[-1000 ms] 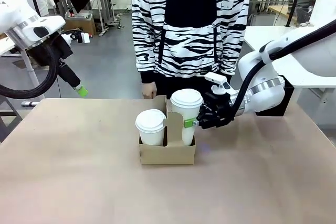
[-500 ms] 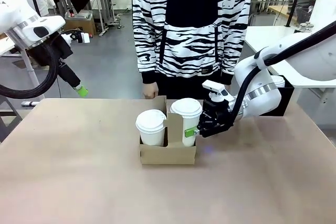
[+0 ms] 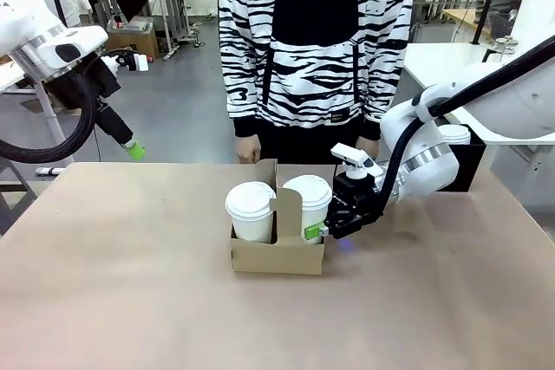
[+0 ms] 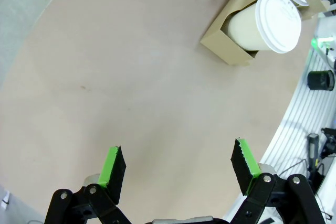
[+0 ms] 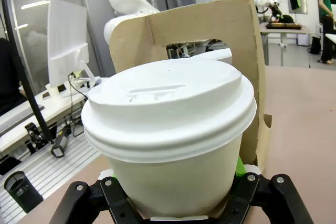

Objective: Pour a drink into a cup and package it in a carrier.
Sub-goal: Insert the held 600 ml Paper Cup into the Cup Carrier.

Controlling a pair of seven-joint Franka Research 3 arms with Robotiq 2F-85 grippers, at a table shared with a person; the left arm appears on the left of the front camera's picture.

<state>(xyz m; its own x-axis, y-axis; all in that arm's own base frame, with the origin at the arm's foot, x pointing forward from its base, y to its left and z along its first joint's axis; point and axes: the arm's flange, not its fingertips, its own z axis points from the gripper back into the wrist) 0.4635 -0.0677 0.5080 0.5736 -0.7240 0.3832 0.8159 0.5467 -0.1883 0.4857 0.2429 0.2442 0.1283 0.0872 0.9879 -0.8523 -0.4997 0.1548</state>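
Over the last second the right tool has come down with the lidded white paper cup, so the cup that stood high above the brown cardboard carrier now sits deep in its right-hand hole, its domed lid about level with the lid of the second lidded cup in the left-hand hole. The carrier itself has not shifted on the brown surface.

The right tool is clamped on the cup's side, a green pad pressed against the paper just above the carrier's wall; in the right wrist view the cup fills the space between the black fingers, with a sliver of green pad showing at its right flank. The carrier's upright centre handle, with its cut-out grip hole, rises directly behind the cup. From the front, that handle stands between the two cups.

The left tool hangs well off to the left, above the far left edge of the surface and well apart from the carrier. Its fingers are spread wide with nothing between them, the green pads framing bare surface in the left wrist view, where the carrier and its cups lie far off.

A person in a black-and-white striped top stands at the far side, just behind the carrier.
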